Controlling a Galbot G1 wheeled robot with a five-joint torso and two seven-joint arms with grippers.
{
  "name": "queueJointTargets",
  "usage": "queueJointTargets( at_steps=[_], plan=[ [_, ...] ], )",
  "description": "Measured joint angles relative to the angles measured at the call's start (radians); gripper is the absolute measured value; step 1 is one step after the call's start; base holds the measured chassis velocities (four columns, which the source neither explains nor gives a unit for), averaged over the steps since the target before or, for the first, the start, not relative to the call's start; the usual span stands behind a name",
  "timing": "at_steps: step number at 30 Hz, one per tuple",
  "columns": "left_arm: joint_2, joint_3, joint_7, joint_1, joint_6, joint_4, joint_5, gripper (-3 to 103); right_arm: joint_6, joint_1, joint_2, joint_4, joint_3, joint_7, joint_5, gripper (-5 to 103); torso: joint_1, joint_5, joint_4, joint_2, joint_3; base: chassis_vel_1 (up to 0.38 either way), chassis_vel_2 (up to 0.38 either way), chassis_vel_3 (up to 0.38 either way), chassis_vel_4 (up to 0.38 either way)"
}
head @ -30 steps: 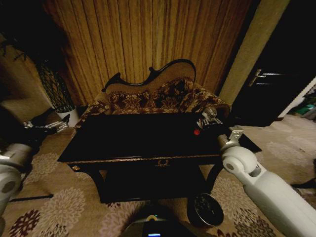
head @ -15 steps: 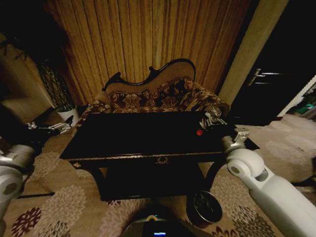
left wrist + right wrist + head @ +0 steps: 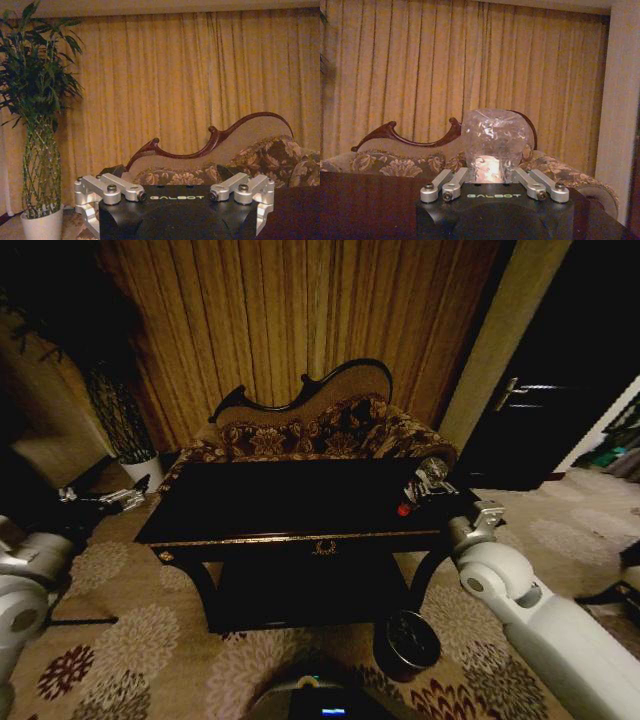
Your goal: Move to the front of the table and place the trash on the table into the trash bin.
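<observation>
Curtained room, dim, gold drapes behind a carved sofa; patterned carpet underfoot.

Bench: glossy black, gold-trimmed front edge, lower shelf beneath. Stands directly ahead of the robot.

Right end effector: over the bench's right far corner, closed around the bottle. In the wrist view the clear crinkled body stands up between the two linkages; in the head view the red cap points toward the robot.

Left end effector: held off the bench's left end, above the carpet, spread wide and holding nothing.

Bin: on the floor at the bench's right front leg, mouth up, well below and nearer than the held bottle.

Step in hand, as judged: carrying the bottle to the bin. Doing it well means clearing the gold edge before descending, keeping the grip firm on a thin, crushable body, and centring over the mouth before letting go.

Obstructions: bench corner and leg crowd the bin's far side; right forearm runs clear to the bin's right.

Other: potted plant at left; dark door at right. White scraps not discernible on the dark top.
</observation>
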Motion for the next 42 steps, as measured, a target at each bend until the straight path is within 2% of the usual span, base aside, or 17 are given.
queueJointTargets(
  at_steps=[15,24,30,32,40,42],
  plan=[
    [-0.016,0.016,0.000,0.002,-0.008,-0.006,0.006,100,0.012,-0.013,0.007,0.001,-0.008,-0.001,-0.014,25,0.000,-0.0001,0.0000,0.000,0.000,0.136,-0.125,-0.124,0.119],
    [-0.029,0.019,0.000,0.005,-0.017,-0.011,0.006,100,0.021,-0.047,0.048,-0.013,-0.030,0.000,-0.061,25,-0.001,-0.0004,0.0000,0.000,0.000,0.067,-0.067,-0.075,0.065],
    [-0.054,0.017,0.001,0.013,-0.019,-0.021,0.010,100,0.026,-0.069,0.099,-0.130,-0.059,-0.008,-0.124,25,0.001,0.0000,-0.0001,0.000,0.000,0.000,0.000,0.000,0.000],
    [-0.062,0.015,0.001,0.014,-0.019,-0.029,0.010,100,0.035,-0.075,0.129,-0.218,-0.077,-0.029,-0.158,25,0.000,0.0001,-0.0001,0.000,0.000,0.000,0.000,0.000,0.000],
    [-0.088,-0.002,0.003,0.033,-0.019,-0.051,0.011,100,0.062,-0.064,0.198,-0.407,-0.111,-0.055,-0.188,25,0.000,0.0000,-0.0001,0.000,0.000,0.000,0.000,0.000,0.000],
    [-0.098,-0.013,0.011,0.044,-0.019,-0.059,0.012,100,0.076,-0.046,0.230,-0.503,-0.122,-0.067,-0.199,25,0.000,0.0001,0.0000,0.000,0.000,0.000,0.000,0.000,0.000]
  ],
)
